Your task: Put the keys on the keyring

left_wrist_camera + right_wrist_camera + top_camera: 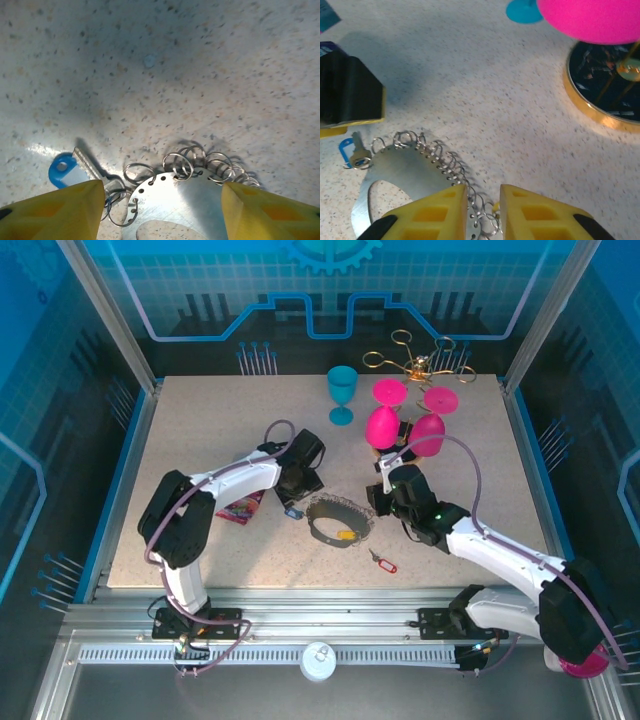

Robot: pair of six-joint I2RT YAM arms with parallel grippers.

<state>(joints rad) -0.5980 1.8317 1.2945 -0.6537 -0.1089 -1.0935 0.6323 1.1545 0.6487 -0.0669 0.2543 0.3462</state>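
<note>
The keyring (338, 520) lies mid-table; up close it is a flat metal plate (185, 200) rimmed with small wire rings (447, 162). My left gripper (294, 496) hangs open over its left end, and its yellow fingers (60, 210) straddle the plate. The blue key (62, 170) lies just left of that end with its blade in a ring; the blue key (347, 149) also shows past the plate. My right gripper (482, 192) is part open above the ring's right rim (374, 506). A yellow key (346, 535) sits on the ring. The red key (382, 561) lies loose in front.
A teal goblet (342, 392), two pink goblets (381, 425) (428, 433) and the gold wire rack (420, 365) stand at the back. A gold-rimmed dark disc (605, 95) is close to my right gripper. A small red packet (240, 508) lies by the left arm.
</note>
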